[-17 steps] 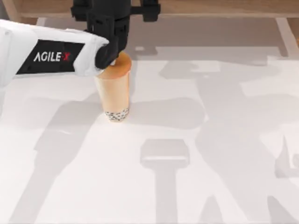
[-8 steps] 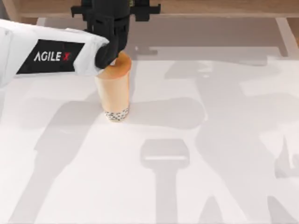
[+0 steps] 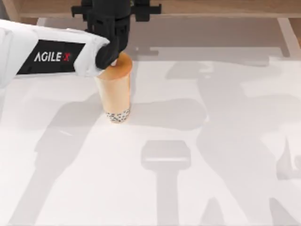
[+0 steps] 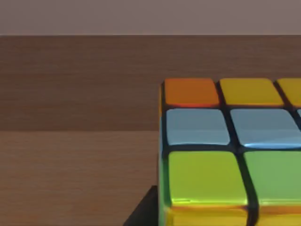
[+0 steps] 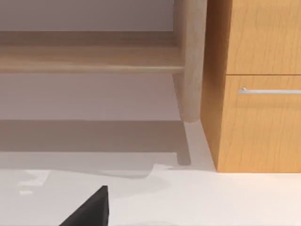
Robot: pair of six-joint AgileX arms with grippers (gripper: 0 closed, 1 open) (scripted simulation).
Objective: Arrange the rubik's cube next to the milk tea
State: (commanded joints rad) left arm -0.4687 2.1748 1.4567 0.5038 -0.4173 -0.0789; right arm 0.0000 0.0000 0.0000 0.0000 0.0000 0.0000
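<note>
The milk tea (image 3: 114,92), a tall cup of pale orange drink with dark pearls at its base and an orange lid, stands upright at the table's far left. My left arm reaches over its lid, with my left gripper (image 3: 114,26) just beyond the cup toward the far edge. The rubik's cube (image 4: 221,155) sits very close in the left wrist view, showing orange, yellow, blue and green squares. It hangs in the air before a wooden wall, held by that gripper, with one dark finger (image 4: 143,212) beside it. In the top view the arm hides the cube.
The white table (image 3: 197,188) spreads wide to the right of and in front of the cup. A wooden ledge (image 3: 211,7) runs along the far edge. A wooden cabinet (image 5: 263,89) and a post (image 5: 190,61) stand ahead of my parked right arm, whose one dark fingertip (image 5: 91,209) shows.
My left gripper has crept slightly toward the far edge. The cup has not moved.
</note>
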